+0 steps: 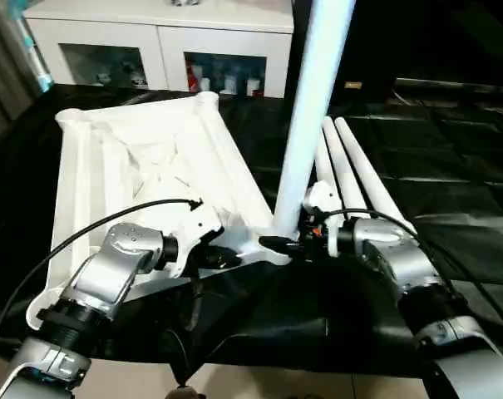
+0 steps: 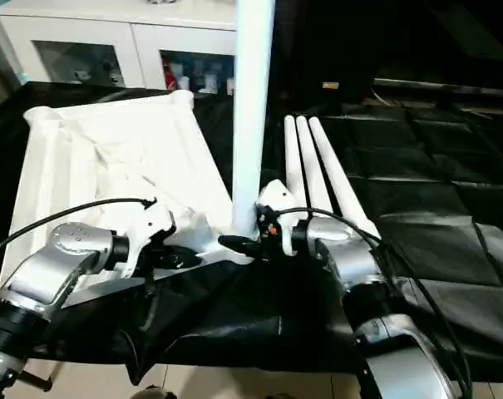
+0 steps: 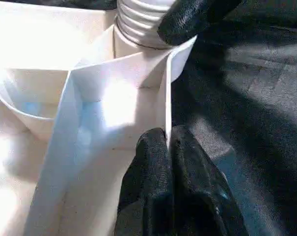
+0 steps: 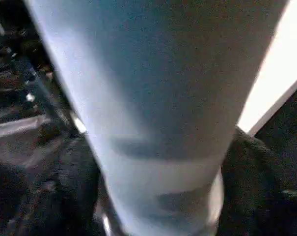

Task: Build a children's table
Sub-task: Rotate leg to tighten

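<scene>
The white table top (image 1: 151, 158) lies upside down on black cloth, ribs facing up. One white tube leg (image 1: 313, 108) stands upright in its near right corner socket. My right gripper (image 1: 278, 243) is shut on the base of this leg, and the tube (image 4: 153, 98) looms close in the right wrist view. My left gripper (image 1: 226, 259) is just left of that corner, shut on the thin rim (image 3: 168, 88) of the top. The left wrist view also has the leg's ribbed end (image 3: 138, 19), with a finger (image 3: 192, 17) of the right gripper against it.
Three more white legs (image 1: 359, 179) lie side by side on the black cloth, right of the table top. A white cabinet with glass doors (image 1: 160, 33) stands at the back. The cloth's near edge drops to a pale floor (image 1: 259, 386).
</scene>
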